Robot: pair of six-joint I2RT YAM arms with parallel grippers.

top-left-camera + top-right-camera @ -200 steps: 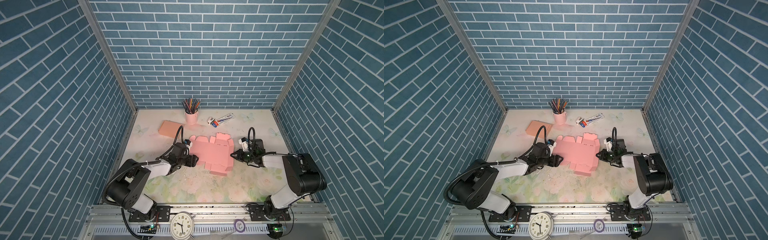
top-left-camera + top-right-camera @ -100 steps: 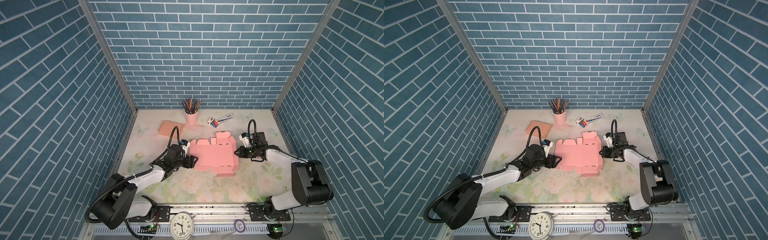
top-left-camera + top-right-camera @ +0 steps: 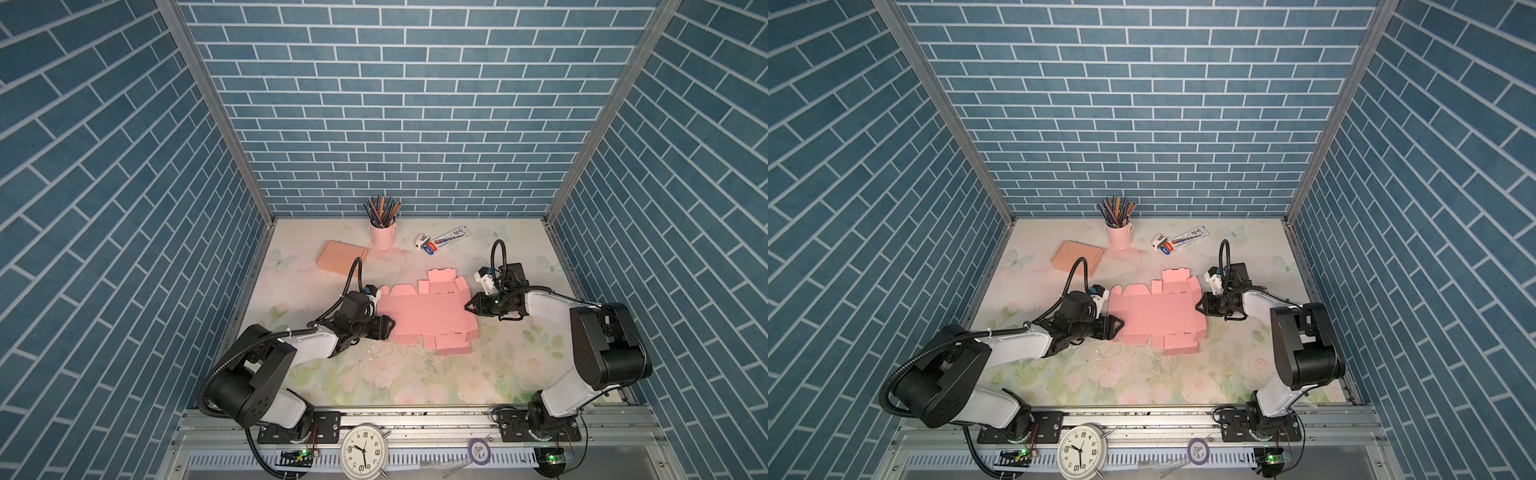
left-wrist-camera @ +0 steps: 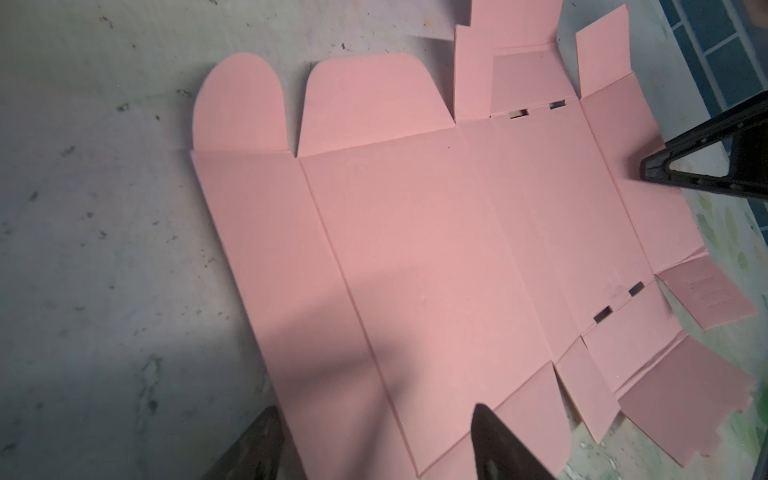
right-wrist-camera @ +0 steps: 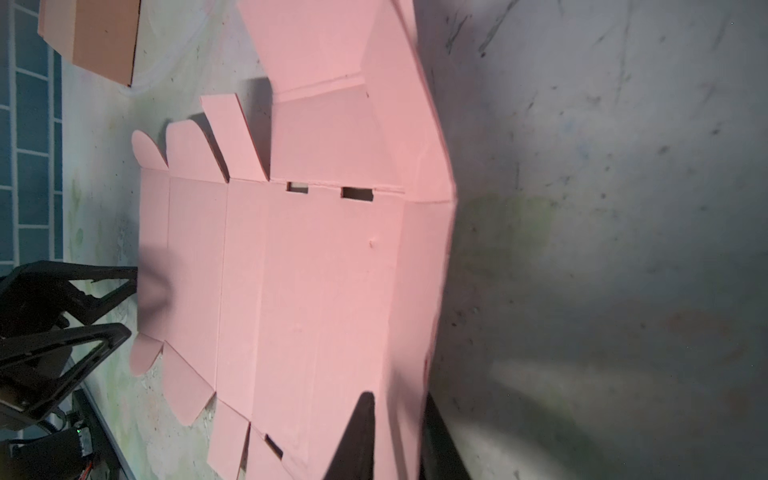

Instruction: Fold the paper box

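Observation:
The paper box [image 3: 424,316] [image 3: 1154,316] is a flat, unfolded pink sheet with creases, slots and end flaps, lying mid-table. My left gripper [image 3: 388,326] [image 3: 1119,326] stands open at the sheet's left edge. In the left wrist view [image 4: 376,407] its fingers straddle the sheet's [image 4: 415,232] near corner without pinching it. My right gripper [image 3: 467,307] [image 3: 1198,308] is at the right edge. In the right wrist view [image 5: 397,395] its jaws stand slightly apart around the raised edge panel of the sheet [image 5: 316,257].
A folded peach box [image 3: 343,257] [image 5: 95,37] lies at the back left. A pink cup of pencils [image 3: 383,232] and a pen pack with an eraser [image 3: 446,240] sit along the back. A clock [image 3: 363,451] and a tape ring [image 3: 478,449] rest on the front rail.
The sheet has been turned a little on the table. My right jaws, shut on its edge before, have parted a little. The left gripper stayed open at the left edge.

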